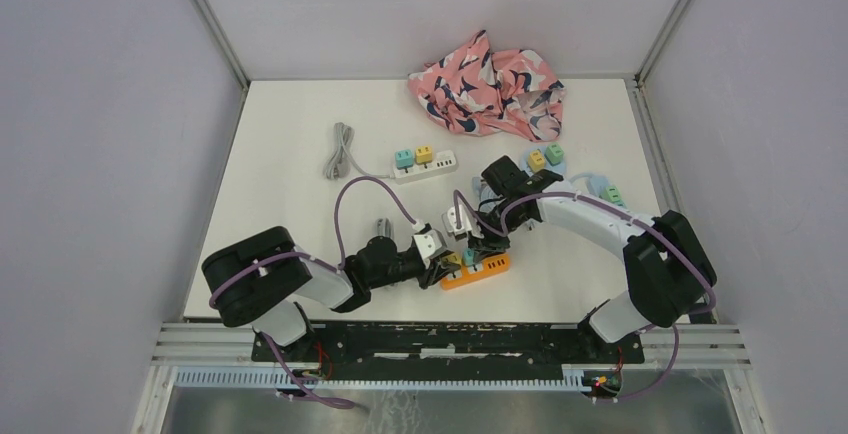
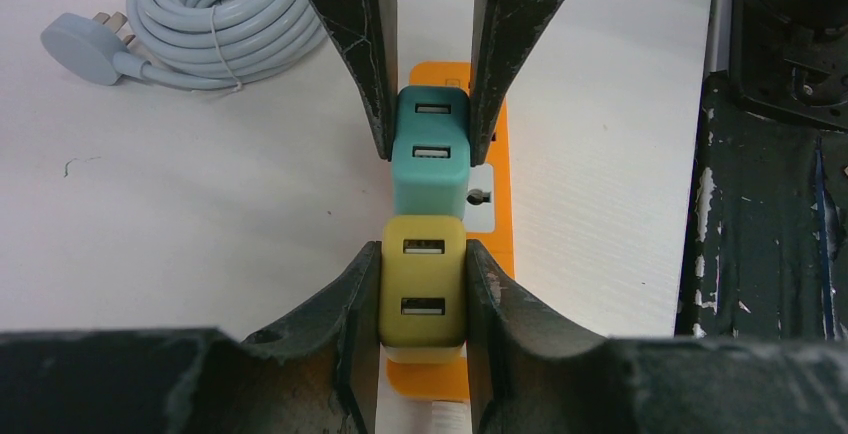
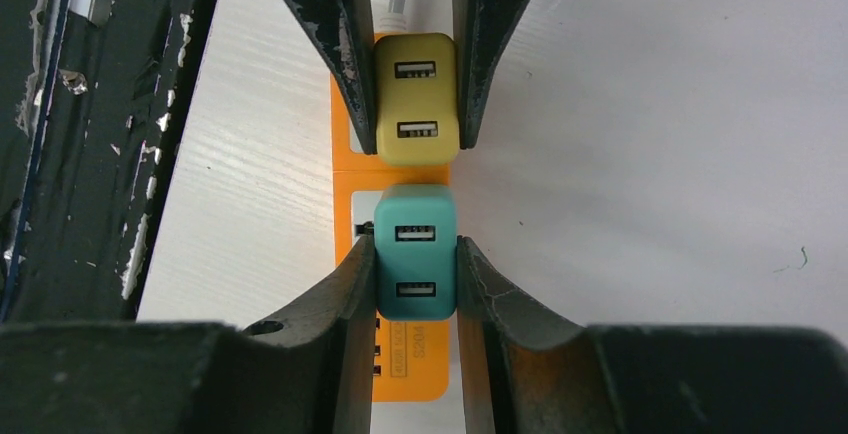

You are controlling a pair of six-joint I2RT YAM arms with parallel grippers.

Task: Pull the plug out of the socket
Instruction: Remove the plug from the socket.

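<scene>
Black fingers (image 2: 355, 314) of the left hand (image 2: 423, 266) fill the bottom of its own wrist view, pinched narrow on the flat sides of the yellow plug (image 2: 423, 294). Just beside that plug, almost touching it, sits the teal plug (image 2: 430, 149). The right hand (image 3: 415, 259) is clamped on it the same way, coming in from the opposite end. Both plugs stand side by side on the face of the orange power strip (image 1: 480, 271), lined up along its long axis. Both look seated, though how deep the pins sit is hidden. The strip lies flat on the counter (image 1: 300, 154) close to the near edge, running roughly left to right between the two arms, so each hand has its plug directly between its fingers and neither needs to reach. The pull likely has to go straight up off the strip's face, away from the counter, one hand lifting while the other holds its plug down as an anchor. A coiled grey cable (image 2: 215, 14) lies well off to one side.
</scene>
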